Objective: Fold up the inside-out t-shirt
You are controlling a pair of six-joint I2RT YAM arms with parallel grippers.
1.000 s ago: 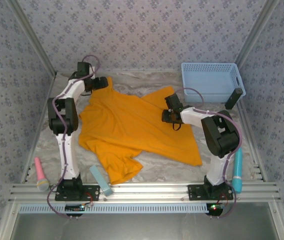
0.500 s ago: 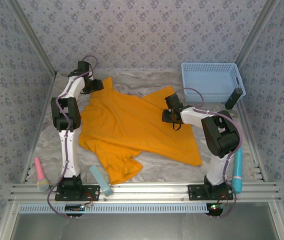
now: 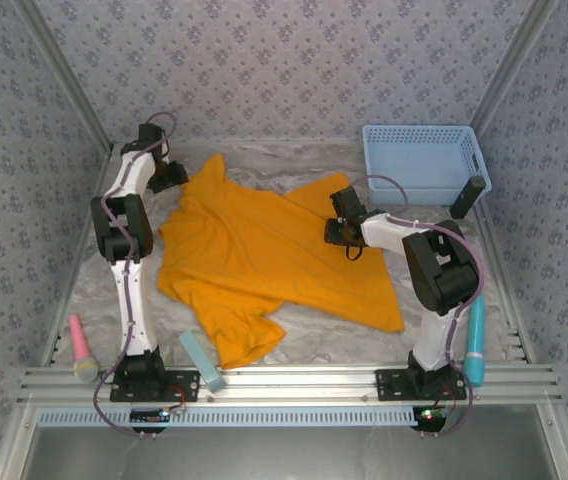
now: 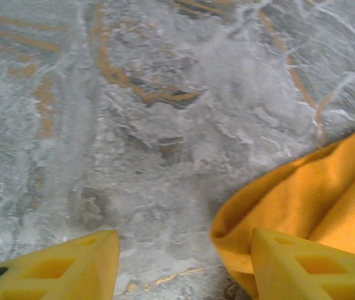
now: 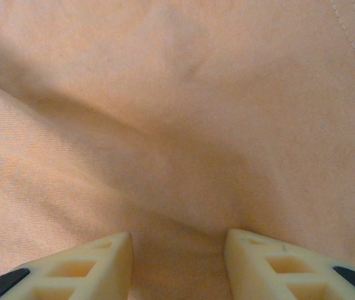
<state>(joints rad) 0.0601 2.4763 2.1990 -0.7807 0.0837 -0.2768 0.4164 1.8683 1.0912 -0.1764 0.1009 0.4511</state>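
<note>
Left wrist view: the left gripper (image 4: 184, 250) has open jaws over the counter (image 4: 134, 125), beside the t-shirt (image 4: 327, 194). The right gripper (image 5: 177, 250) sits on the t-shirt; I cannot tell if it holds it.

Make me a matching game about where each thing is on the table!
Things:
1. orange t-shirt
2. light blue basket
3. pink tool
4. teal tool

Places:
A. far right corner
B. near left corner
C. spread over the middle of the table
D. near right corner

Pairs: 1-C, 2-A, 3-B, 4-D
</note>
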